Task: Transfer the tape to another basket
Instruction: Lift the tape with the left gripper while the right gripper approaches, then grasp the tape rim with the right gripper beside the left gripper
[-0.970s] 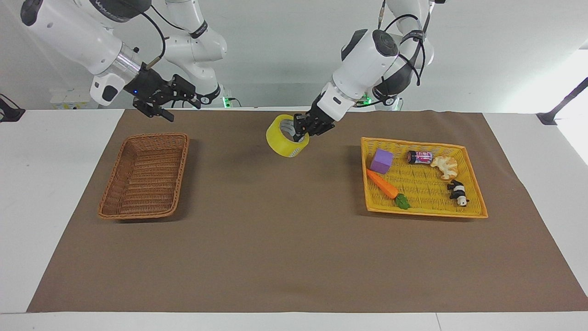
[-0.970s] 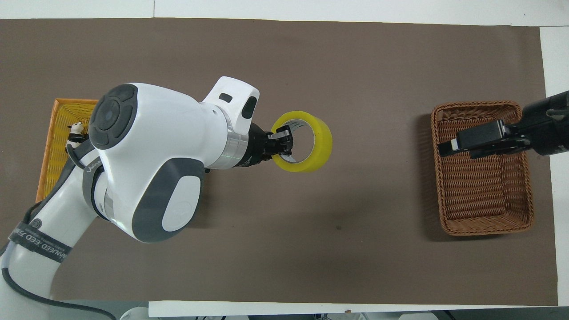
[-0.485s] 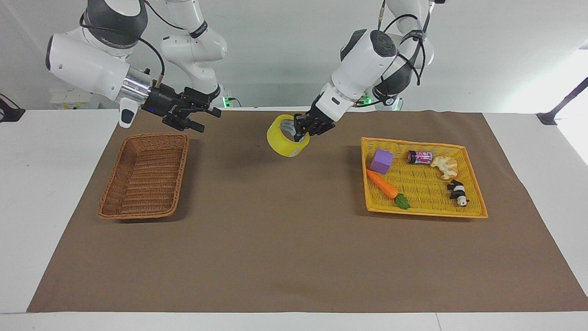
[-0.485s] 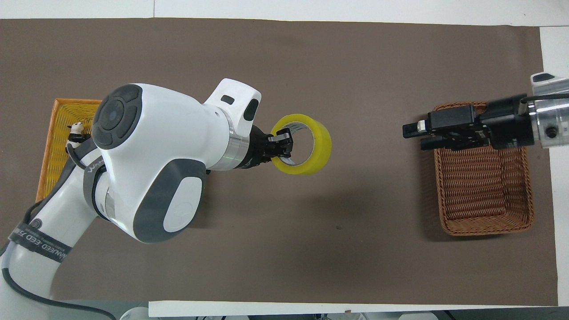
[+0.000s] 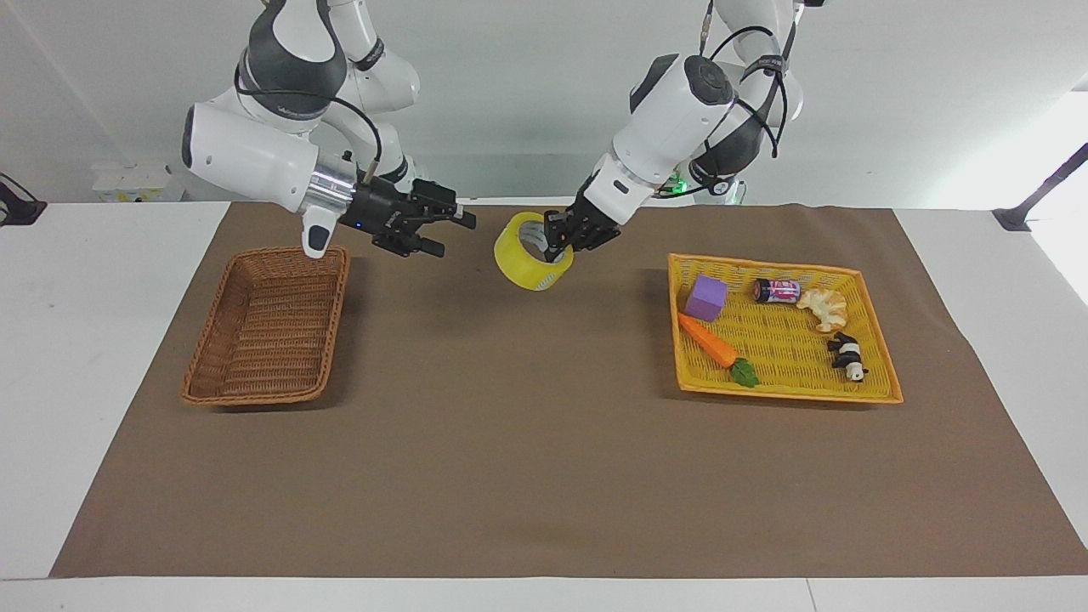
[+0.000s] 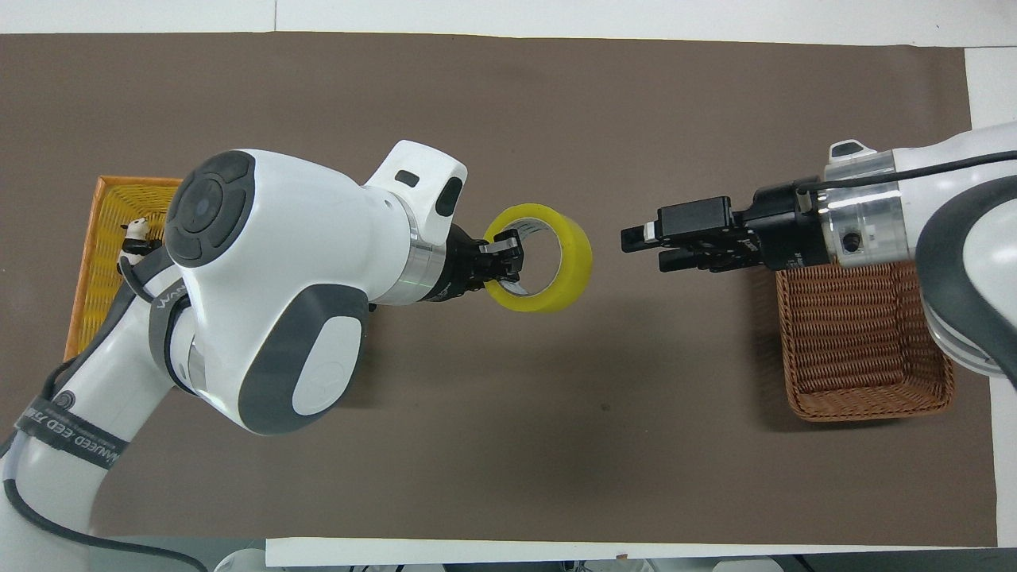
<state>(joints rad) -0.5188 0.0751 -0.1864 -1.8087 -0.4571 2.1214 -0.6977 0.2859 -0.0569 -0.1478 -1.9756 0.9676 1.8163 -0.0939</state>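
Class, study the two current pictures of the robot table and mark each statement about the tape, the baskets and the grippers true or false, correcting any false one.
1. The left gripper holds the tape in the air. True.
2. The tape lies in the wicker basket. False: that basket is empty.
3. The right gripper is open, apart from the tape. True.
4. The carrot lies on the brown mat. False: it lies in the yellow tray.

Yellow tape [image 5: 529,255] (white core); brown woven basket [image 5: 268,327]; bright yellow tray [image 5: 782,340].
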